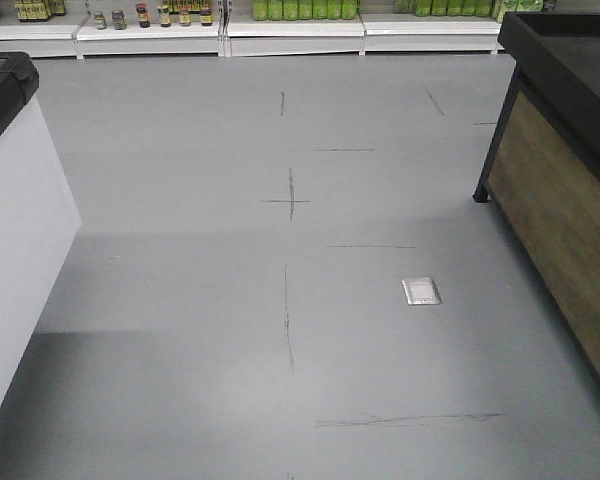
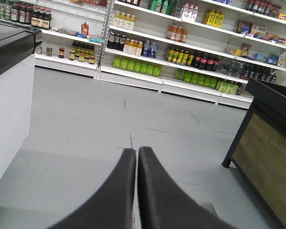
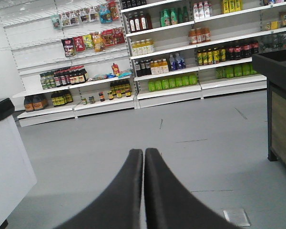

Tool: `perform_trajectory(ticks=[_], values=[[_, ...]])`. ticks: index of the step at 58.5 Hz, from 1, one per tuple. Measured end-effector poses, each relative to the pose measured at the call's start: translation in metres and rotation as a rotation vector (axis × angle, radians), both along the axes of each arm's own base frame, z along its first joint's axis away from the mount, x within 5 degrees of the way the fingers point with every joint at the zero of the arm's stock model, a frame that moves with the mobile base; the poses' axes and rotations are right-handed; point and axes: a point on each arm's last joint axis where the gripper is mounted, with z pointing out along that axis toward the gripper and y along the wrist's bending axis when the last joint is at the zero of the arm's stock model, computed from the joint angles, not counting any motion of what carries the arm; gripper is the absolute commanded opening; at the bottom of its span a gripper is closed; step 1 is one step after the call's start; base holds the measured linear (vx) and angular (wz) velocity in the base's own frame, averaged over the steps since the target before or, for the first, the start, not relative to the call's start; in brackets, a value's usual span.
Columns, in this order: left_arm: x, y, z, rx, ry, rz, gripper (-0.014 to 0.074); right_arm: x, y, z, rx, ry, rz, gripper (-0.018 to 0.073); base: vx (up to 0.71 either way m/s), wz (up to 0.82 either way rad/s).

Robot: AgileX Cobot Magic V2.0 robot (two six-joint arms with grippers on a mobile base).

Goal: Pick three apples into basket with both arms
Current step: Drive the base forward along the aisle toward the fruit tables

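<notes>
The floor (image 1: pixel 180 150) is the largest element: a grey aisle surface that fills most of the front-facing view and carries thin dark line marks (image 1: pixel 291 201).

Store shelving (image 2: pixel 181 47) runs across the far end of the aisle and is stocked with rows of bottles (image 2: pixel 136 66). A white cabinet (image 1: pixel 20 250) with a black top stands at the left edge. A wooden display stand (image 1: pixel 570 250) with a black top and frame stands at the right edge. A small metal floor plate (image 1: pixel 421 291) is set into the floor near the stand.

The left gripper (image 2: pixel 137 151) has its two black fingers pressed together, with nothing between them. The right gripper (image 3: pixel 144 152) is in the same condition: fingers together, holding nothing. Both point down the aisle toward the shelving, well above the floor.

Task items: no apples and no basket are visible in any of the three views. Their location cannot be determined from these pictures.

Step in hand, as a judgement: the approach or search stage. No apple is picked and none is placed.

Next move, as a judgement:
1. Bring the apples and basket into view, probably by turning or driving the base.
2. Spread the fingers of the picking gripper before descent onto the first apple.
</notes>
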Motion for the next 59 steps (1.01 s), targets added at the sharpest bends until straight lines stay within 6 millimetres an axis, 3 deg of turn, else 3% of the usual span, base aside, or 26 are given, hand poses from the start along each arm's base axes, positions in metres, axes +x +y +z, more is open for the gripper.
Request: perform_trajectory(ticks=[59], values=[[0.0000,0.0000,0.0000,0.000,0.000,0.000,-0.0006,0.0000,0.0000,0.0000,0.000,0.000,0.000,-0.0005,0.00,0.00]])
